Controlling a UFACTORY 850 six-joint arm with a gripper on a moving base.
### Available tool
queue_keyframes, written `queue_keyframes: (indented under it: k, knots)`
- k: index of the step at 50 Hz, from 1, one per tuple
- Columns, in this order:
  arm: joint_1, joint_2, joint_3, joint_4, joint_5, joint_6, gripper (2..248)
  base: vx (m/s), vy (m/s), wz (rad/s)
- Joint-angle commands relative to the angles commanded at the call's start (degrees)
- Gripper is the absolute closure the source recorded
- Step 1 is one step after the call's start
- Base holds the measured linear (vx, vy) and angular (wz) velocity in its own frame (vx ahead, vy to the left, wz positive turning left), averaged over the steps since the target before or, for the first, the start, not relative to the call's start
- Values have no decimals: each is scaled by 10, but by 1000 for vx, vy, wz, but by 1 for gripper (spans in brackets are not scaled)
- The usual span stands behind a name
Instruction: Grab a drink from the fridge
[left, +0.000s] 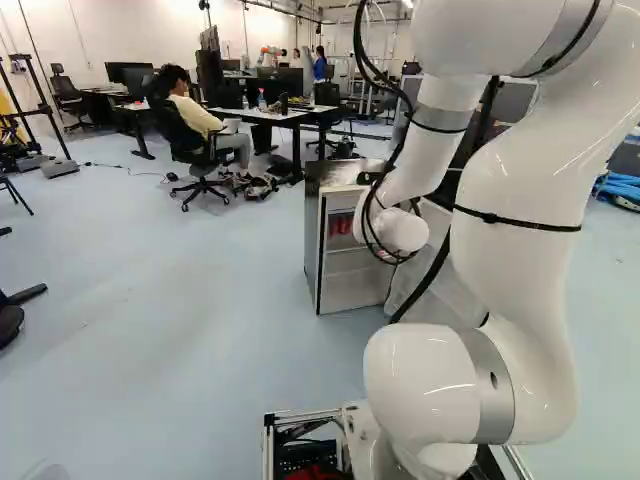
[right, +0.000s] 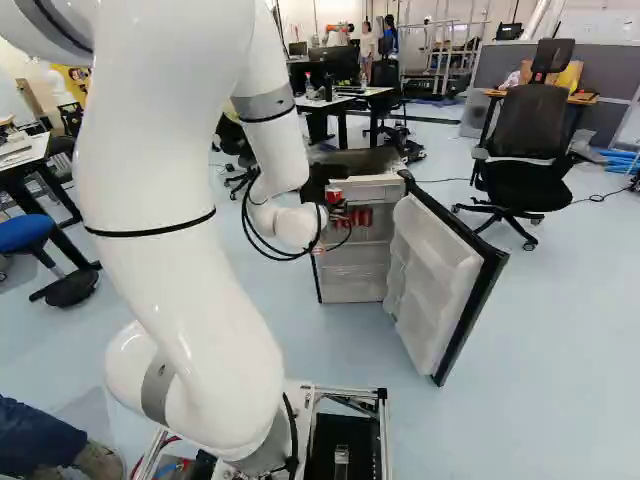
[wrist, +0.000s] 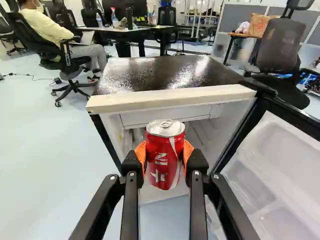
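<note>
One black gripper (right: 337, 204) is closing on one red drink can (wrist: 165, 155), its two fingers pressing their two orange pads (wrist: 141, 156) against the can's left and right sides. The can is standing upright between them, its silver lid facing up, and the arm is holding it in front of the opening of one small fridge (left: 355, 285). More red cans (right: 366, 216) are sitting inside the fridge, toward the upper part; they are crowding together, so their exact number cannot be told. The fridge is showing one dark, glossy top (wrist: 165, 72) with a pale front edge (wrist: 170, 98). Its one door (right: 440, 280) is standing open on the right, swinging out toward the near side and turning its white, compartmented inner face to the arm.

Beyond the fridge to the right, one black office chair (right: 530, 130) is standing by one desk (wrist: 245, 35), where one brown paper bag (wrist: 260, 24) is resting. Farther off to the left, another black office chair (left: 180, 135) is standing beside a long desk (left: 275, 116), which is carrying at least three bottles (wrist: 129, 19). One blue-seated stool (right: 25, 232) is standing on the left, in the right base view.
</note>
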Motion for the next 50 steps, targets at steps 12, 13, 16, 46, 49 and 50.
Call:
queue_keyframes:
  k: [12, 13, 16, 46, 49, 50]
  knots:
    - [12, 9, -10, 21, -15, 0, 156, 0, 0, 0]
    - [13, 9, -11, 22, -16, 0, 156, 0, 0, 0]
    - [16, 10, -15, 26, -19, 0, 156, 0, 0, 0]
    - [38, 7, -66, 29, -20, 0, 156, 0, 0, 0]
    - [38, 5, -72, 29, -20, 0, 156, 0, 0, 0]
    - [38, 4, -75, 29, -20, 0, 156, 0, 0, 0]
